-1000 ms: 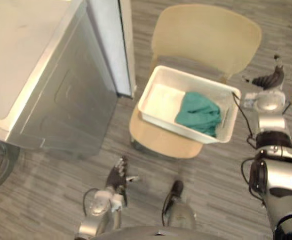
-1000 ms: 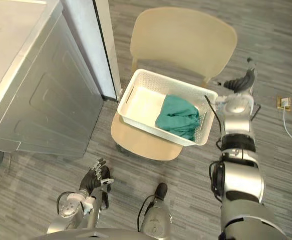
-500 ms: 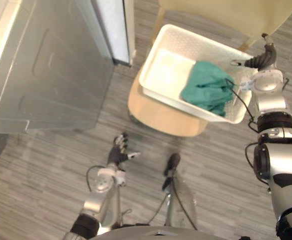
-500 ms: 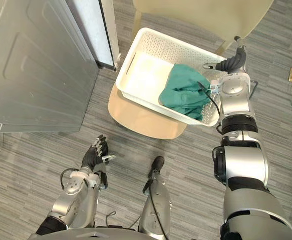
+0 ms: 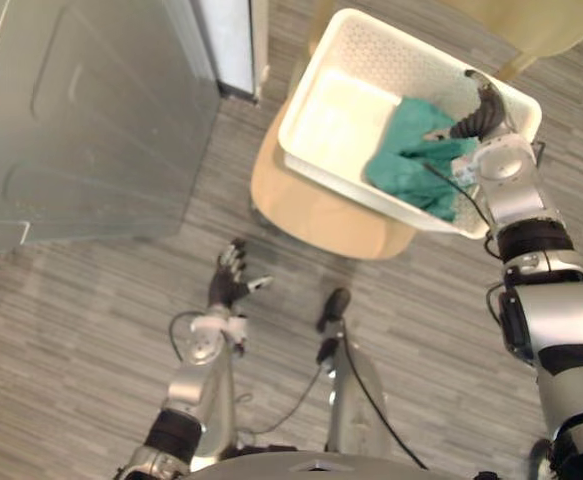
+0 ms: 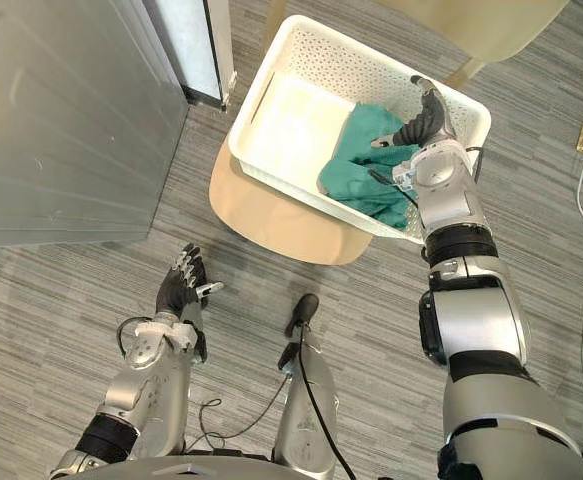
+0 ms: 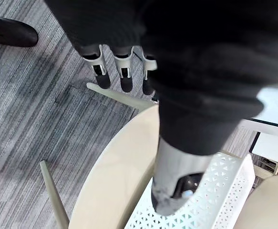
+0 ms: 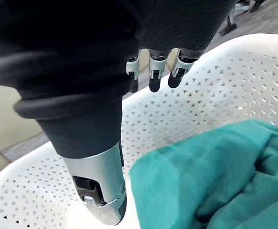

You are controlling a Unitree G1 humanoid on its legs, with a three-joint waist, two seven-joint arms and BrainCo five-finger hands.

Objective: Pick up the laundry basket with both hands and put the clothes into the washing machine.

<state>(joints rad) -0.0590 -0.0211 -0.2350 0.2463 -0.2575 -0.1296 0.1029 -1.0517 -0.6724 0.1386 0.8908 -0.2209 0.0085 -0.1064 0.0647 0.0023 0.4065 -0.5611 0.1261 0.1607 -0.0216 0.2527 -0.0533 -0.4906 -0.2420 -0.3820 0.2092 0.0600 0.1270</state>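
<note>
Our right robot hand (image 6: 423,118) hangs open and empty at 3 o'clock over the laundry basket (image 6: 258,100); the left robot hand (image 6: 179,290), open, is far off at 7 o'clock; our right hand is reaching down towards the teal cloth.

1. No words, numbers or signs can be read here.
2. The white laundry basket (image 6: 291,125) has little holes in its walls, but no writing that can be read.
</note>
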